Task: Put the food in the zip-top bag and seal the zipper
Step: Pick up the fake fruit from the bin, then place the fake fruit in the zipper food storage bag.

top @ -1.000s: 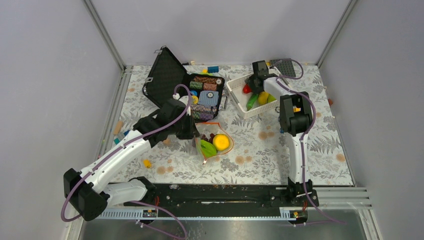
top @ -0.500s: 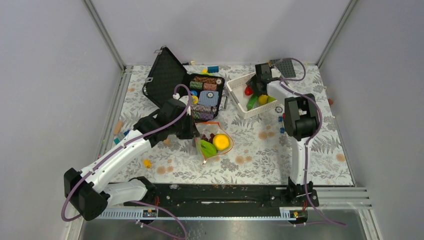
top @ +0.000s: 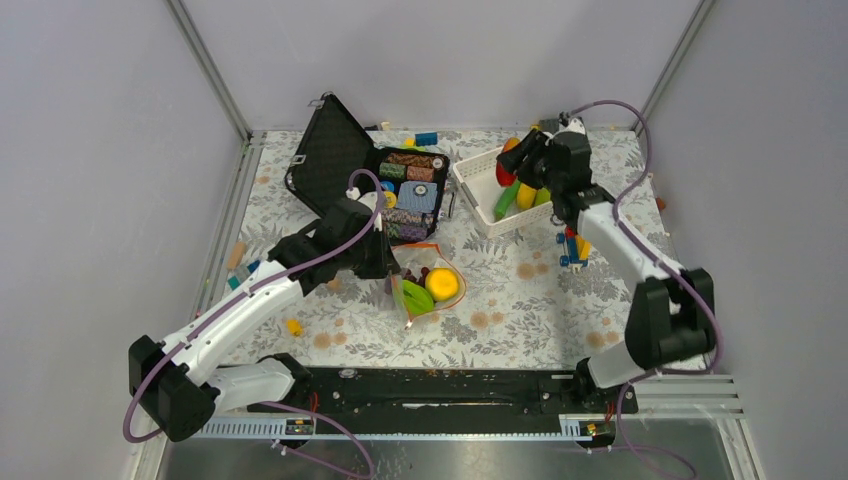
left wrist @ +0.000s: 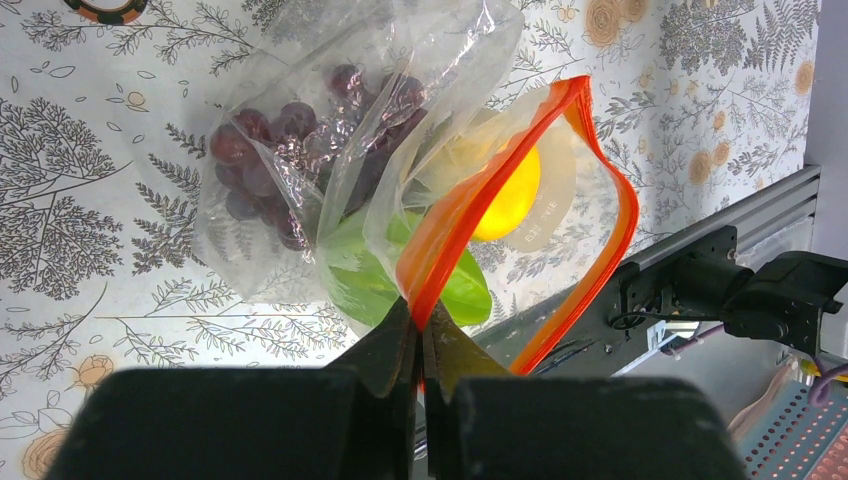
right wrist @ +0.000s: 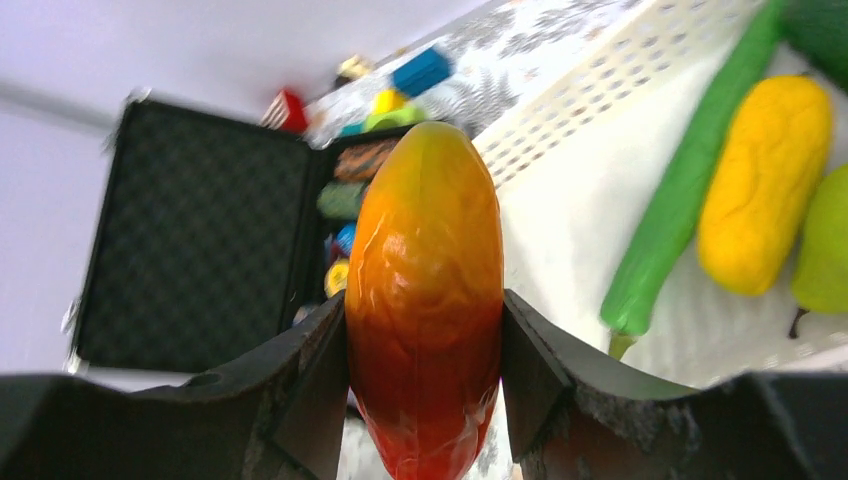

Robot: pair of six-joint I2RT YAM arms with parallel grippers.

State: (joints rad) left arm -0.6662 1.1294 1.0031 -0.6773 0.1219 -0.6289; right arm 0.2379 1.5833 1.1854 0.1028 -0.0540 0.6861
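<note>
Zip-top bag (top: pixel 430 290): lies on the floral table (top: pixel 520 310) directly ahead of the left gripper (left wrist: pixel 420 322), clear plastic crumpled, mouth gaping.

Zipper (left wrist: pixel 485 180): one run of the red-orange strip is pinched tight between the left jaws at its near end. The other run bows away to the right of those fingertips, so the mouth stands open in a loop. Not sealed.

Inside the bag, beyond the left fingertips:
- dark purple grapes (left wrist: pixel 265 165), far left
- a green piece (left wrist: pixel 365 280), closest to the jaws
- yellow ball (left wrist: pixel 510 195), behind the pinched strip

Mango (right wrist: pixel 425 250): clamped in the right gripper (right wrist: pixel 425 330), one finger on each flank. The fruit sits lengthwise between them, orange end pointing away from the wrist, red end toward it. It is raised clear of any surface, well apart from the bag.

White lattice basket (right wrist: pixel 600 90): below and to the right of the right fingers. In it, going outward from the mango: green cucumber (right wrist: pixel 690 170), a yellow piece (right wrist: pixel 765 185), then the pear (right wrist: pixel 825 245), cut off by the frame edge. None of them touches the gripper.

Black case (right wrist: pixel 190 230): open, beyond and to the left of the right fingers, chip stacks (top: pixel 410 190) in its tray. From overhead it lies just past the left gripper, between the two hands.

Toy bricks (top: pixel 572 245): on the table beside the right forearm.
</note>
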